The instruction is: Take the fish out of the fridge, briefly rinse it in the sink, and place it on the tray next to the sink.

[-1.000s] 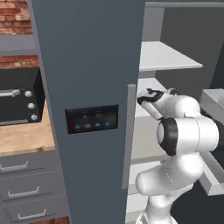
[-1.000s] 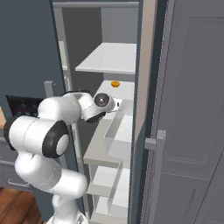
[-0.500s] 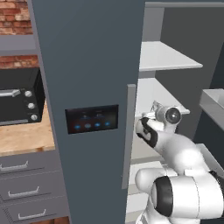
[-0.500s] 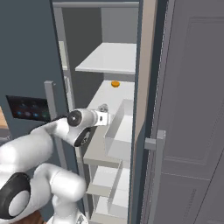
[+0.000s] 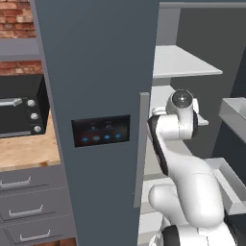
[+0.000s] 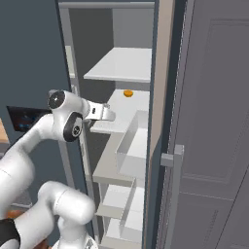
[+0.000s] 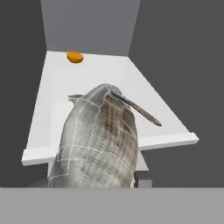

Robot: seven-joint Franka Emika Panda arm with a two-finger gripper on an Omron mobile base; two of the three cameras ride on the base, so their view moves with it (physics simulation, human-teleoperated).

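In the hand view a large grey scaled fish fills the foreground, lifted in front of a pale fridge shelf. My gripper is shut on it at the shelf's front edge, inside the open fridge. One dark fingertip peeks out beside the fish; the other is hidden behind it. The slate-blue fridge door with its dark touch panel stands left of my arm. The sink and the tray are out of view.
A small orange piece lies at the back of the same shelf. Pale door bins and the open grey door with its handle stand to the right. A black toaster oven sits on a wooden counter over drawers.
The arm has swung its elbow down and round while the hand drew back towards the front of the shelf with the fish in it. The grip has stayed the same.
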